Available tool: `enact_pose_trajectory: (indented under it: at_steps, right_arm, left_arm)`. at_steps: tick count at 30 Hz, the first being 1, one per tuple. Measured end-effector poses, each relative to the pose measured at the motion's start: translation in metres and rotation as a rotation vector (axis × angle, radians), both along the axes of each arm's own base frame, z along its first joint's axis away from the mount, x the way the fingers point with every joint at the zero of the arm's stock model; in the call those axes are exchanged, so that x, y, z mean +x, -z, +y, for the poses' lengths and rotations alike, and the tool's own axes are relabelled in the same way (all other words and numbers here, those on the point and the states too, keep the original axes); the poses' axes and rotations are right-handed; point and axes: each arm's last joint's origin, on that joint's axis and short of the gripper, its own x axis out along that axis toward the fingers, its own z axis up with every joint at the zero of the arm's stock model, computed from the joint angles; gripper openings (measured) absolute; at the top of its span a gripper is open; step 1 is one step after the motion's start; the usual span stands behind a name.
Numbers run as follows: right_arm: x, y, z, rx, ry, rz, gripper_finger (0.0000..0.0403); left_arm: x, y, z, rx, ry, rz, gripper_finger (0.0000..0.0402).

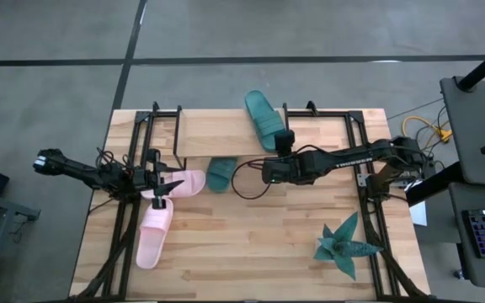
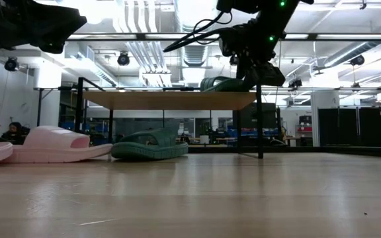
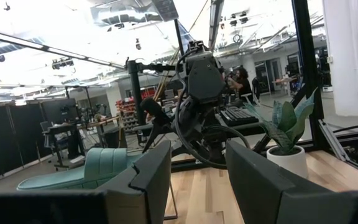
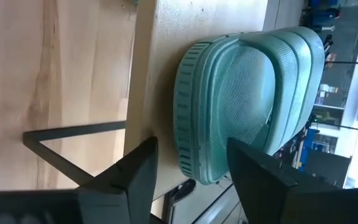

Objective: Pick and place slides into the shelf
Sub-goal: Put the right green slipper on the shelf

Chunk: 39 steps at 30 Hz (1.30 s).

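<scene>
One teal slide (image 1: 262,116) lies on the shelf's board (image 1: 217,135), its far end past the board's far edge. My right gripper (image 4: 191,146) is open, its fingers standing at that slide's near end (image 4: 197,168). The other teal slide (image 1: 220,174) rests sole-down on the table, partly under the shelf. Two pink slides (image 1: 189,183) (image 1: 153,234) lie on the table at the left. My left gripper (image 1: 165,187) waits open over the nearer end of the first pink slide, with nothing between its fingers (image 3: 148,180). My right gripper has a finger on either side of the teal slide's near end (image 4: 197,168), coming slanting down from the table's right side. I cannot tell whether the fingers touch the slide. The slide lies flat on the board.
A spiky teal plant (image 1: 343,244) stands near the table's front right. Black frame bars (image 1: 365,194) run along both sides of the table. The shelf's thin black legs (image 2: 260,129) stand on the table.
</scene>
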Motion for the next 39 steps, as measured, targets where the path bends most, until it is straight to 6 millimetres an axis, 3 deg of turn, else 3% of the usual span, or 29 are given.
enact_pose_trajectory:
  at_steps: [15,24,30,34,39]
  right_arm:
    - [0.0,-0.003,0.005,-0.038,0.05,-0.07,0.0021]
    - [0.009,-0.035,0.024,-0.036,0.1,-0.281,0.0022]
    - [0.003,-0.053,0.033,-0.057,0.145,-0.324,0.0022]
    - [0.002,-0.053,0.034,-0.093,0.187,-0.29,0.0022]
    - [0.019,-0.037,0.038,-0.107,0.202,-0.2,0.0022]
  left_arm:
    - [0.0,0.0,0.0,0.0,0.0,0.0,0.014]
    - [0.0,0.0,0.0,0.0,0.0,-0.001,0.014]
    - [0.0,0.0,0.0,0.0,0.0,-0.001,0.014]
    - [0.0,0.0,0.0,-0.001,0.0,-0.001,0.014]
    - [0.0,0.0,0.0,0.0,0.0,-0.001,0.014]
